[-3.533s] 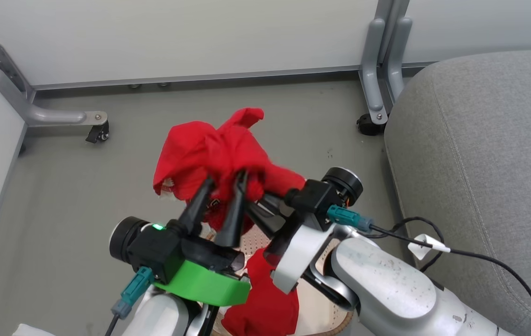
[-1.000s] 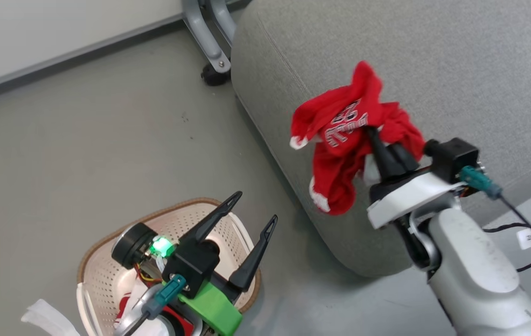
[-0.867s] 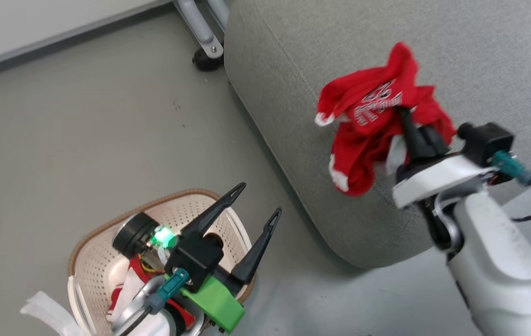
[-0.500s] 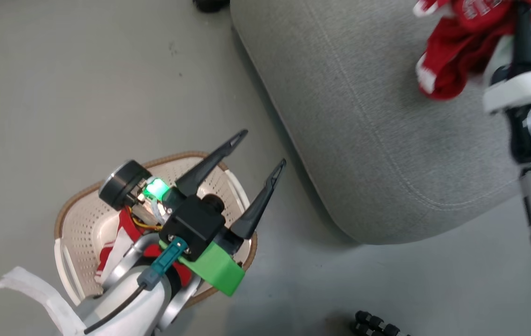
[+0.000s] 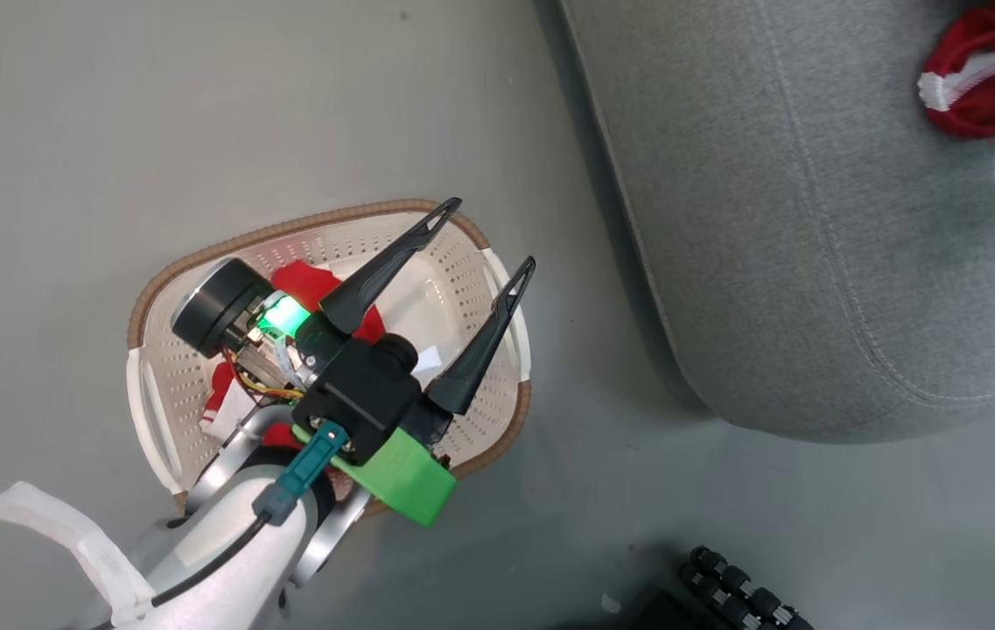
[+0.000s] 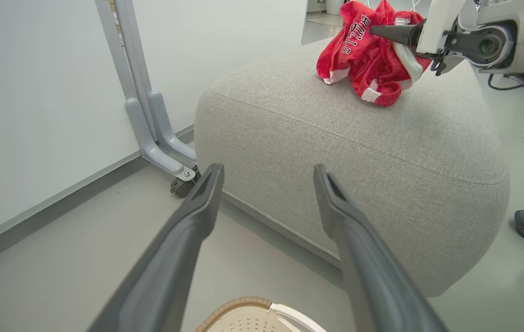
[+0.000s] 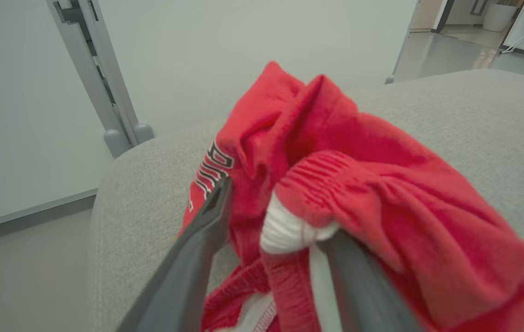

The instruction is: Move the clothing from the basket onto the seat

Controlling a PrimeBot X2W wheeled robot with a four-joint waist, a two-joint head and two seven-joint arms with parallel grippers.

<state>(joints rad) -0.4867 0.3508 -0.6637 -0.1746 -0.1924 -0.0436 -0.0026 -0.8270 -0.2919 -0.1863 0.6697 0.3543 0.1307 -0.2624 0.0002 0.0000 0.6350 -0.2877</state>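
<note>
1. Moved since a few seconds back: the clothing was bunched between both grippers up over the basket. Now it's over at the seat, and only the right gripper is on it.
2. Right jaws are opening around a wad of red cloth and a white trim band. The lower folds look to be touching the seat's top, well in from the edge that faces the basket.
3. Left gripper has let go. Its jaws are spread wide with nothing between them, above the basket.
4. Basket sits on the floor just beside the seat's corner.
5. Second red garment lies in the basket, partly hidden under the left gripper's body.
6. Head camera swung too, so the whole view shifted.
</note>
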